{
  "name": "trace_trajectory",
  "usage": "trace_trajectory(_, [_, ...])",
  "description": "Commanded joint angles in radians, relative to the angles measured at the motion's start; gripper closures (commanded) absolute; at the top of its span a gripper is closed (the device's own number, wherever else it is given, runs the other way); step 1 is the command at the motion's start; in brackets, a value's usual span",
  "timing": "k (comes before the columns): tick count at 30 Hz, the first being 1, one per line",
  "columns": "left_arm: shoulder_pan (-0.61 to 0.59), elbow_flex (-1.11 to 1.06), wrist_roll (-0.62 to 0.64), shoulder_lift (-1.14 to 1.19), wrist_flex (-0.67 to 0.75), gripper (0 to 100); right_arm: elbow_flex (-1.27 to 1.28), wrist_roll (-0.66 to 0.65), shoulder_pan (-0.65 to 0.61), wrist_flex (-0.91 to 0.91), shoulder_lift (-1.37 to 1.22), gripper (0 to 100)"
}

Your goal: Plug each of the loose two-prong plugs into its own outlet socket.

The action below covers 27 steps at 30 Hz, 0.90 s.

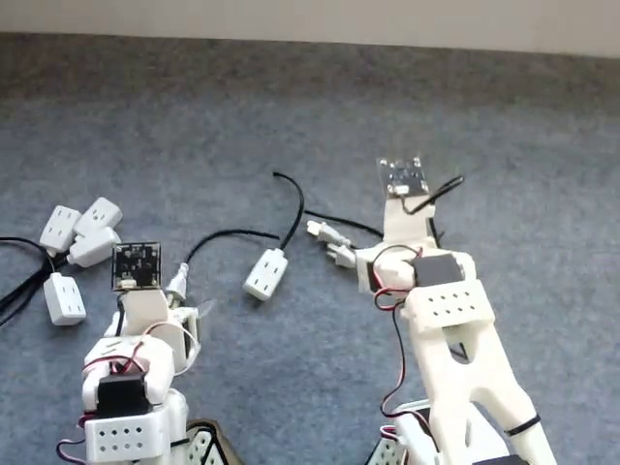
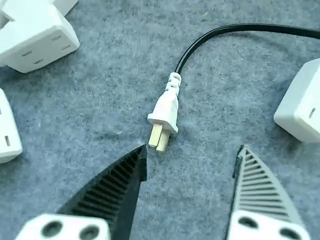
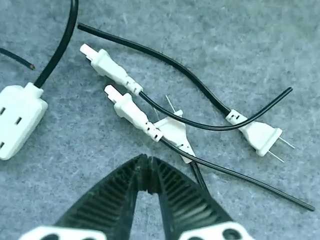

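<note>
Covering the whole scene is a grey felt-like surface, with both arms on it. The right arm stretches out over the middle of the surface; the left arm sits lower and nearer the left edge.

A cluster of four white outlet sockets lies at the left, just beyond the left arm. A single socket on a black cord lies apart between the two arms.

The left gripper is spread wide above the surface, holding nothing. Just ahead of it lies a white brass-pronged plug. Its prongs point back toward the gripper, close to one fingertip but not touching it, and its black cord curves away.

The right gripper is closed, fingertips pressed together on nothing, hovering near a loose group of plugs. Two side-on plugs lie parallel and close together. A half-covered plug lies under crossing cords just beyond the fingertips. A thin-pronged plug lies farther off, prongs pointing away from the others. All five plugs lie loose, none seated in a socket.
</note>
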<state>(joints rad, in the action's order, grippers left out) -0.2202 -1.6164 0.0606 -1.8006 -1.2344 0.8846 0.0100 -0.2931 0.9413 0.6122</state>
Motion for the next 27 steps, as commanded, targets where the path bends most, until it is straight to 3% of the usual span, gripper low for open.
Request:
trace_trajectory(1, [-0.021, 0.071, -0.057, -0.005, -0.026, 71, -0.001, 0.011, 0.012, -0.033, 0.002, 99.2])
trace_trajectory(9, [-0.024, 0.104, -0.072, 0.008, 0.032, 72, -0.001, 0.011, 0.013, -0.031, 0.002, 99.2])
trace_trajectory(12, [-0.025, 0.156, -0.072, 0.116, 0.092, 72, -0.001, 0.011, 0.013, -0.031, 0.002, 99.2])
trace_trajectory(17, [-0.025, 0.329, -0.069, 0.529, 0.196, 72, -0.001, 0.011, 0.013, -0.031, 0.002, 99.2])
trace_trajectory(23, [-0.027, 0.634, -0.072, 1.109, 0.173, 73, -0.001, 0.009, 0.013, -0.031, 0.002, 99.2])
trace_trajectory(27, [-0.027, 0.811, -0.074, 1.419, 0.166, 80, -0.001, 0.009, 0.013, -0.031, 0.002, 99.2])
